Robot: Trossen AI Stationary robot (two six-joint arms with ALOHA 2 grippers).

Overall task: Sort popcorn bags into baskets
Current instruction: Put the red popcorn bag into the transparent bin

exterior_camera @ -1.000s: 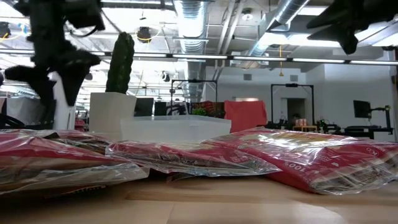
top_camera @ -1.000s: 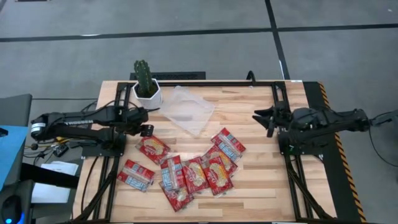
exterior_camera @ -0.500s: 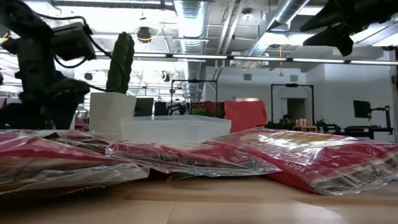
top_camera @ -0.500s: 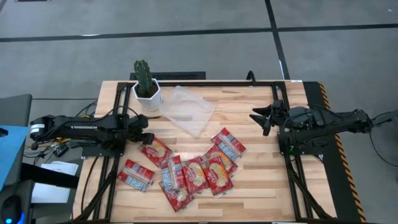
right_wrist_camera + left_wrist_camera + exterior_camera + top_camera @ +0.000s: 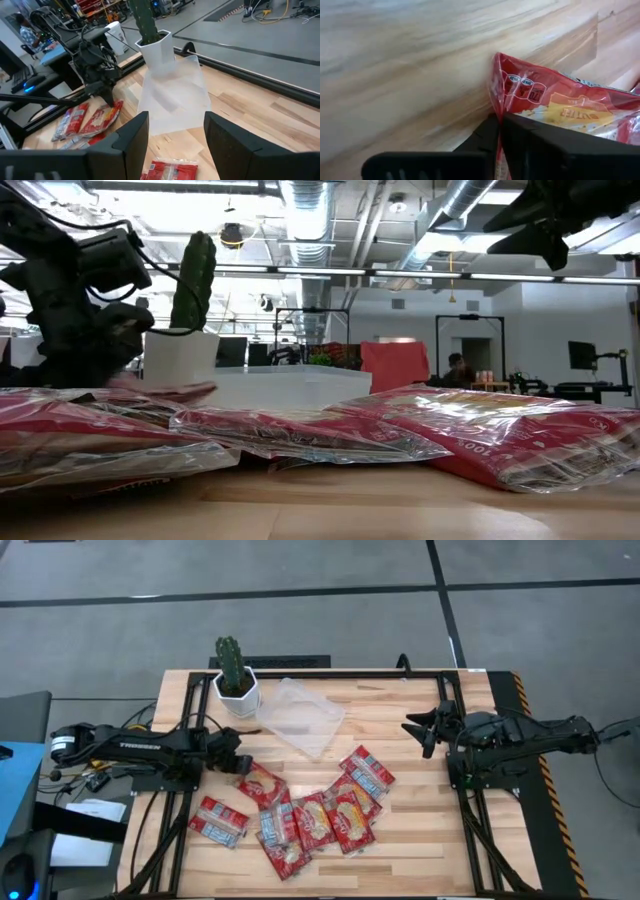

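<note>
We see the left gripper (image 5: 238,762) low over the tabletop (image 5: 400,820), just in front of the cactus pot (image 5: 237,692); its fingers (image 5: 520,137) are pinched together on the corner seam of a popcorn bag (image 5: 262,783), a larger red one with a yellow picture; in the low view that bag's edge looks lifted a little off the wood. Most of the remaining popcorn bags (image 5: 330,810) lie overlapping in a loose heap farther from the pot, toward the front of the tabletop; the clear basket (image 5: 302,717) sits just beside the pot. The right gripper (image 5: 428,727) hovers well away from the pot on the far side of the basket, its fingers spread wide and holding nothing.

We judge these bags light, floppy and slick; the film will sag and crinkle when raised, and a flat face gives no purchase; the crimped edge or a corner is the place to hold, as here, with a firm pinch so the foil does not slide out.
</note>
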